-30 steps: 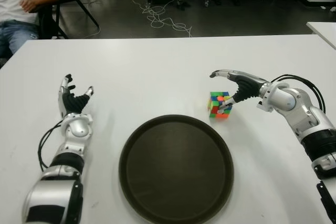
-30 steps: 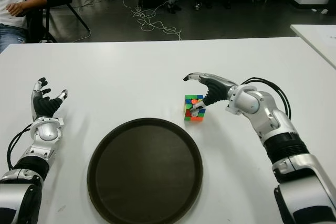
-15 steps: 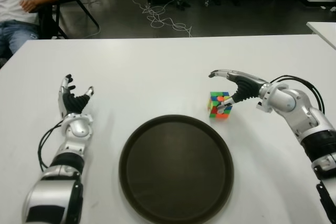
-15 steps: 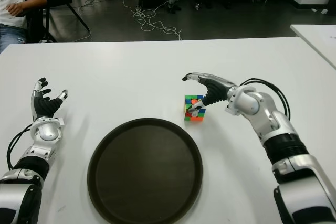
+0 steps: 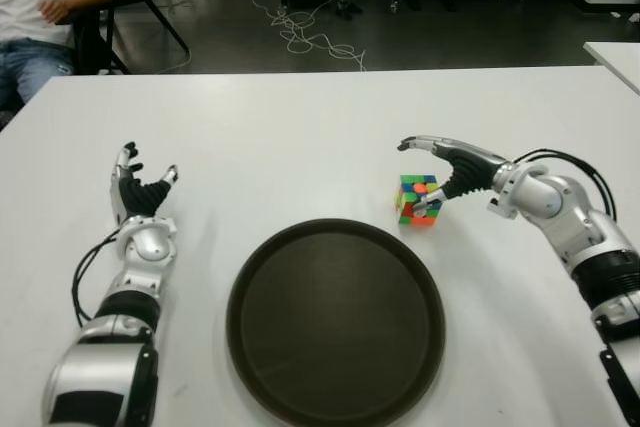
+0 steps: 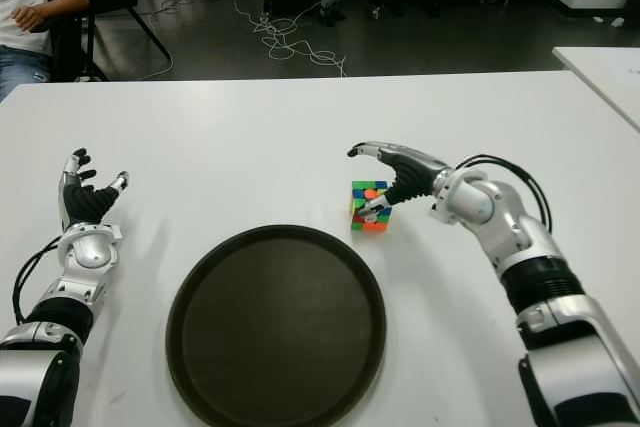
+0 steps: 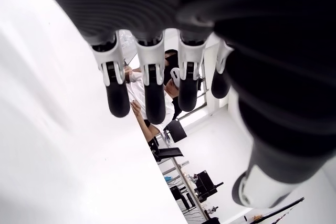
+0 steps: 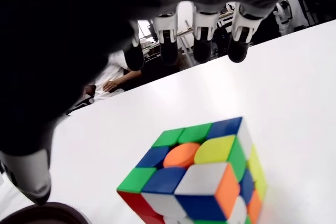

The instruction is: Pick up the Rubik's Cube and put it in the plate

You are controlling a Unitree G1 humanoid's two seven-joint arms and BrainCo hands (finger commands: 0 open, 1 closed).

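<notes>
The cube [image 5: 419, 199] sits on the white counter [image 5: 300, 147], just past the far right edge of the big dark plate [image 5: 335, 320]. It is not in the plate. It has many colors: green, blue, orange, yellow and red.

The right hand [image 5: 445, 169] is right at the cube. Its fingers [image 5: 425, 144] are spread out and reach over the top of the cube. The thumb comes down in front of the cube's near side and does not touch it. The hand holds nothing, and the cube stands flat on the counter.

The left hand [image 5: 140, 190] shows to the left of the plate, well apart from it. Its fingers point up and are loose, with nothing in them.

A person [image 5: 40, 7] sits on a chair past the far left corner of the counter.
</notes>
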